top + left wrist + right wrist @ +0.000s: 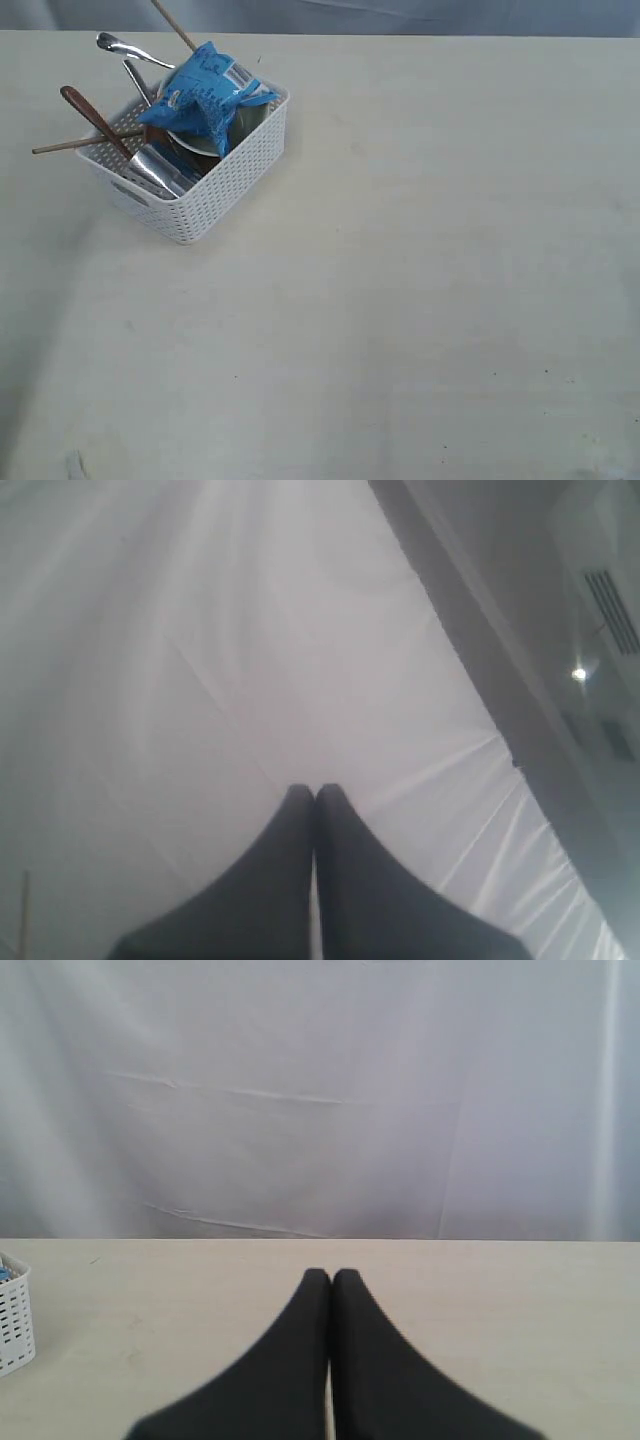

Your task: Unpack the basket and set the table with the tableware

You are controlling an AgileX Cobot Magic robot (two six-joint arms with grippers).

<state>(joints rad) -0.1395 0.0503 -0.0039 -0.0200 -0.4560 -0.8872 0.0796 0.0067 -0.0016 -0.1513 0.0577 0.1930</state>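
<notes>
1. White perforated basket (215, 190) on the pale cream table (420, 300), toward the upper left of the exterior view.
2. Crinkly blue snack packet (205, 95) lying on top of the basket's contents.
3. Tableware still inside, under and around the packet: steel cup (160, 168) tilted near the front wall; reddish-brown wooden spoon (92, 118) leaning out over the left rim; chopstick (75, 145) poking out leftward; second chopstick (172, 24) angled up at the back; shiny steel cutlery handle (130, 48) sticking up behind, knife or fork hard to tell.
4. Left gripper (316, 792): dark fingertips pressed together, nothing between them, pointed at white cloth (200, 660).
5. Right gripper (332, 1276): likewise clenched and empty, high over the table, well apart from the basket corner at the edge of its wrist view.
</notes>
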